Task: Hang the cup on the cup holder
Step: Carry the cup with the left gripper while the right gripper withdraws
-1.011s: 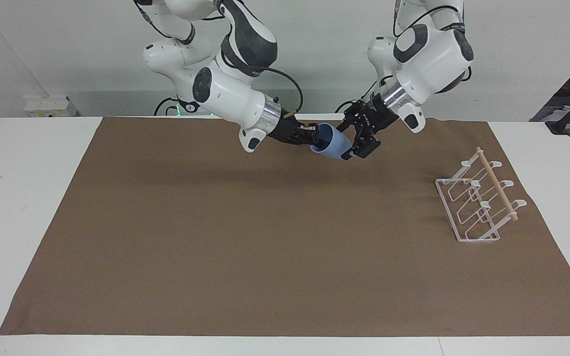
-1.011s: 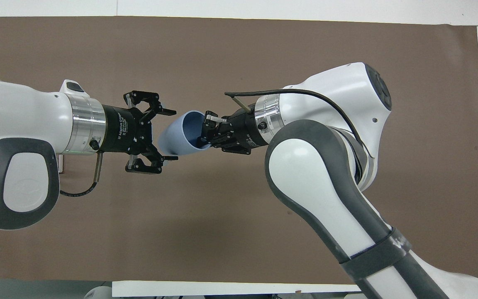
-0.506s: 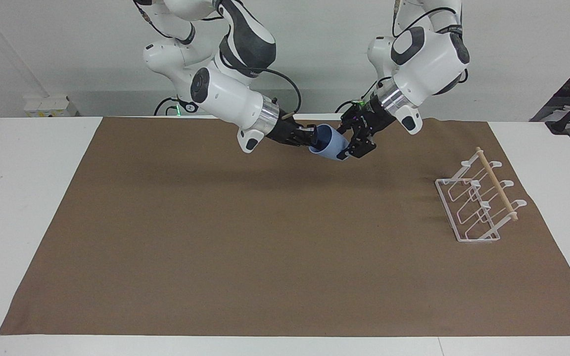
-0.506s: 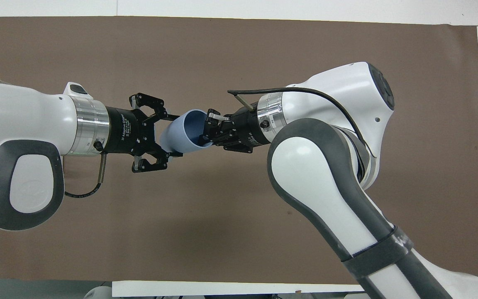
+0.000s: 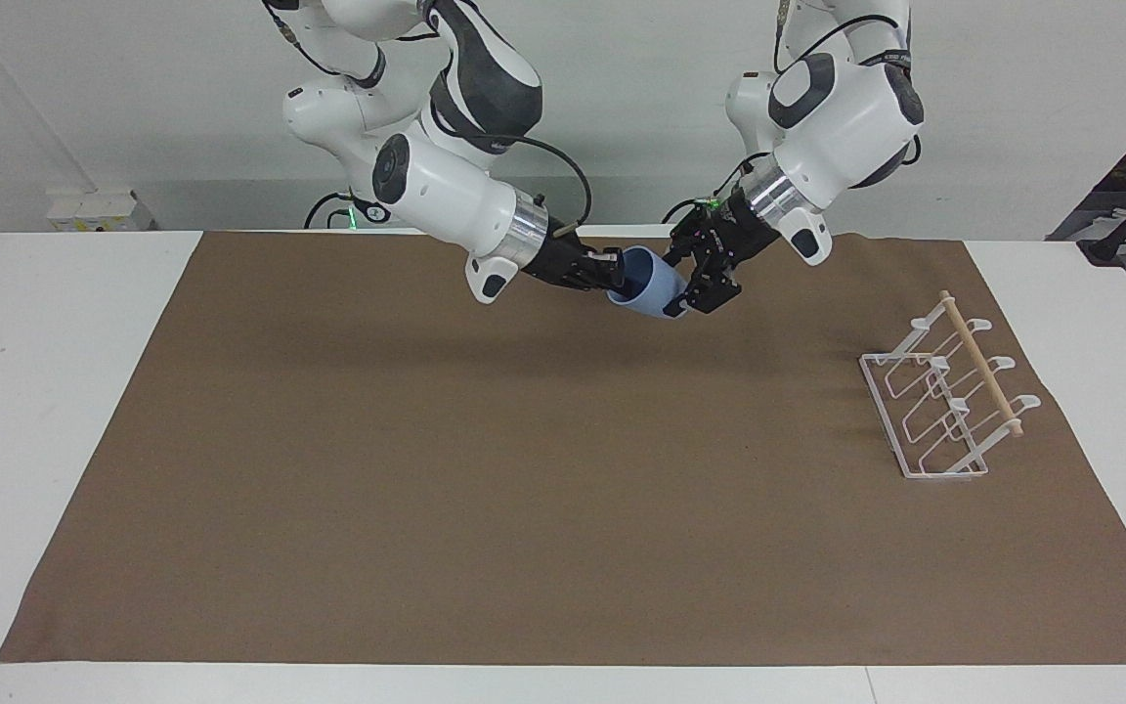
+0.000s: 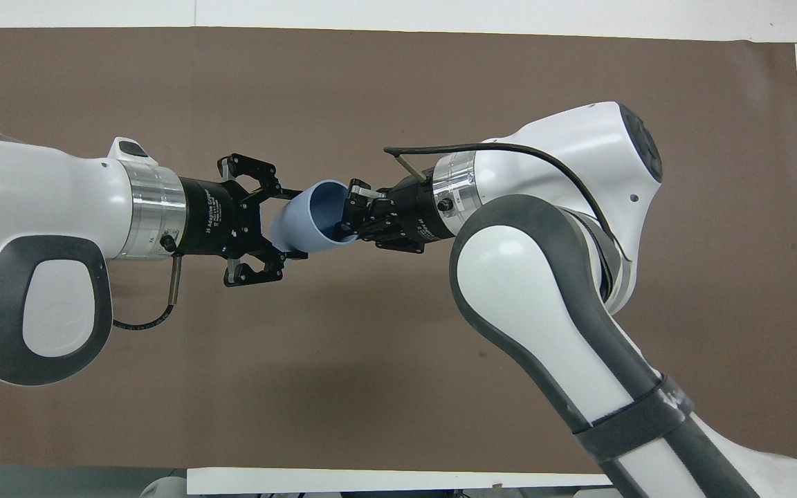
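Closing since a second before, the left gripper (image 6: 286, 225) clamped the light, rigid, slippery blue cup's (image 6: 312, 225) narrow base, its rim pinched in the right gripper's (image 6: 347, 220) shut jaws, well apart from the cup holder (image 5: 944, 396).

Colours on the table: brown, white, pale blue, black.

Plain matte brown mat (image 5: 524, 469) over a white table (image 5: 45, 391). Light-blue cup (image 5: 654, 288), unpatterned, a shade darker inside. White wire on the cup holder (image 5: 944, 401), pale natural wood along its top rod. Black on the left gripper (image 5: 698, 293) and the right gripper (image 5: 610, 274), silver at the wrist rings. Glossy white arm shells with dark grey panels, black cables. White wall at the back.
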Controlling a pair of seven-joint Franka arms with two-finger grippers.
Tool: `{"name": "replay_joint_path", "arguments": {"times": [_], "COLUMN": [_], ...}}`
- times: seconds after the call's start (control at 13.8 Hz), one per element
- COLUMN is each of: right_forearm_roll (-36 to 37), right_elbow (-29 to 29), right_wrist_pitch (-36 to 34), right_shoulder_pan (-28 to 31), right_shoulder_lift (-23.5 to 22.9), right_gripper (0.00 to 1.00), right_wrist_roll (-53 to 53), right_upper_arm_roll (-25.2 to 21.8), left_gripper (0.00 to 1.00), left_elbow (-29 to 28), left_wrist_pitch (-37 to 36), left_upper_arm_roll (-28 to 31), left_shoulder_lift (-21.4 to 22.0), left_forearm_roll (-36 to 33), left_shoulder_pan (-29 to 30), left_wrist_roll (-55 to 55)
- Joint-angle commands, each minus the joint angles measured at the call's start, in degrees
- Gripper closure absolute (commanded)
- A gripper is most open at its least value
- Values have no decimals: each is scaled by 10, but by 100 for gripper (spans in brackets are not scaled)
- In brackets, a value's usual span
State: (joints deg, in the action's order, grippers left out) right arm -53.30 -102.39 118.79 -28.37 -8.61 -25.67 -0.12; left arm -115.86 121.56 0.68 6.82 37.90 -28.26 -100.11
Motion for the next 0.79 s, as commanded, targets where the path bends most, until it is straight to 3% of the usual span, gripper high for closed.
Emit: {"name": "replay_joint_path", "arguments": {"times": [0.0,0.29,0.51,0.72], "right_forearm_roll": [-12,11,126,272], "right_elbow": [-4,-1,-1,0], "right_wrist_pitch": [6,-5,-25,-30], "right_shoulder_pan": [-2,42,95,145], "right_shoulder_lift": [9,42,75,82], "right_gripper": [1,1,1,1], "right_wrist_roll": [-8,-4,-2,11], "right_upper_arm_roll": [5,-8,-9,-9], "left_gripper": [70,70,70,70], "left_elbow": [-6,-5,-5,-2], "left_wrist_pitch": [18,17,2,-73], "left_upper_arm_roll": [7,8,8,8], "left_shoulder_lift": [-1,-1,-2,-1], "left_forearm_roll": [5,-68,-168,-351], "left_shoulder_pan": [-10,-7,6,21], "left_wrist_roll": [-28,-76,-135,-181]}}
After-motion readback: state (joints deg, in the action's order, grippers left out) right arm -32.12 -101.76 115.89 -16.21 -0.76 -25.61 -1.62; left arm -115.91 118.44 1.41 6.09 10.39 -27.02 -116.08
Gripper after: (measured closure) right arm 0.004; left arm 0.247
